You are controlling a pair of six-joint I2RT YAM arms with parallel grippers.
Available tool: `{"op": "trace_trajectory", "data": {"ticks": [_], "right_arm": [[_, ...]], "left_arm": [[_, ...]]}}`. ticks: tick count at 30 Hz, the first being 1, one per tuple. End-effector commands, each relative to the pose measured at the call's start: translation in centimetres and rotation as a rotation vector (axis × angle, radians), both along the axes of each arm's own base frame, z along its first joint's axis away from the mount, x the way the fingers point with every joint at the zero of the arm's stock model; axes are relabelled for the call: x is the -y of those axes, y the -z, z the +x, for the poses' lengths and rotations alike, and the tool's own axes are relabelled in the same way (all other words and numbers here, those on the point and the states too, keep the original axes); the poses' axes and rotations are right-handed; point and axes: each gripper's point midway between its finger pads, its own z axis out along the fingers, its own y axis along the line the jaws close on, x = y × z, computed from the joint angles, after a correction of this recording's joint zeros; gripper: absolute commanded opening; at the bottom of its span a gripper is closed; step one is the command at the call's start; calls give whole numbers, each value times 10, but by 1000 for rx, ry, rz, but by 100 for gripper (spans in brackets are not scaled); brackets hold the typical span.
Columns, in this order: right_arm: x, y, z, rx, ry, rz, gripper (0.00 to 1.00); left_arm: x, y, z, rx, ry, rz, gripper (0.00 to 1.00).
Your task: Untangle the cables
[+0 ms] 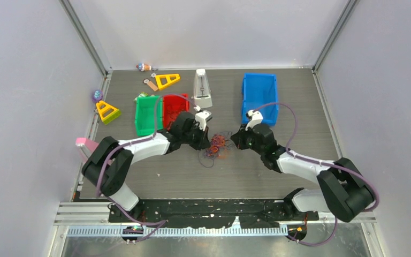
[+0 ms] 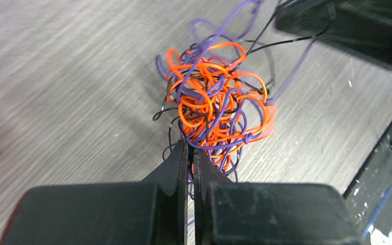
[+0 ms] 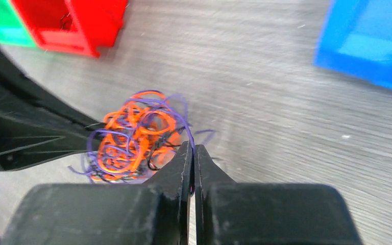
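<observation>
Both arms reach inward low over the tabletop (image 1: 299, 96), meeting at the cables (image 1: 218, 143), which lie mid-table just in front of the red bin (image 1: 174, 107). The left gripper (image 2: 190, 149) is pinched tight on strands at the clump's edge. The right gripper (image 3: 193, 150) is closed on a purple strand. The wrist views separate orange, purple and black loops; the top view shows only a small tangle.
</observation>
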Motion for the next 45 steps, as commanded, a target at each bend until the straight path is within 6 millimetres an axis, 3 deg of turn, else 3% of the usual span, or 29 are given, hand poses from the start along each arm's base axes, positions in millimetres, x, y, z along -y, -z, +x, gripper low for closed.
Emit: {"op": "trace_trajectory", "data": {"ticks": [1,4,9,14,17,18,20,22,24,32,42,45], "right_arm": [[51,-10,19,64,281,-90,5],[71,-13,20,76,389,-118,5],[80,-15,20,83,436,-128,5],[81,-18,19,91,436,-121,5],[68,-20,17,103,358,-94,7],[59,-25,17,123,316,-68,9],[36,-33,11,160,179,-16,28],[16,-41,2,199,59,50,59],[2,-46,-6,216,-31,92,67],[-31,-62,-28,265,-248,200,75],[-46,-58,-34,235,-318,203,74],[-49,-59,-34,232,-324,207,47]], "left_arm": [[-29,-22,32,130,-198,-5,0],[-47,-27,39,156,-282,-18,0],[-58,-36,41,212,-325,-29,0],[-53,-36,39,204,-294,-35,0],[-45,-38,36,198,-247,-58,0],[-41,-39,34,195,-227,-70,0],[-34,-41,31,188,-187,-97,0],[-26,-45,26,181,-142,-133,0],[-17,-48,21,171,-92,-172,0],[11,-61,2,110,62,-312,0],[26,-79,-17,86,184,-438,0],[30,-77,-18,75,194,-435,0]]}}
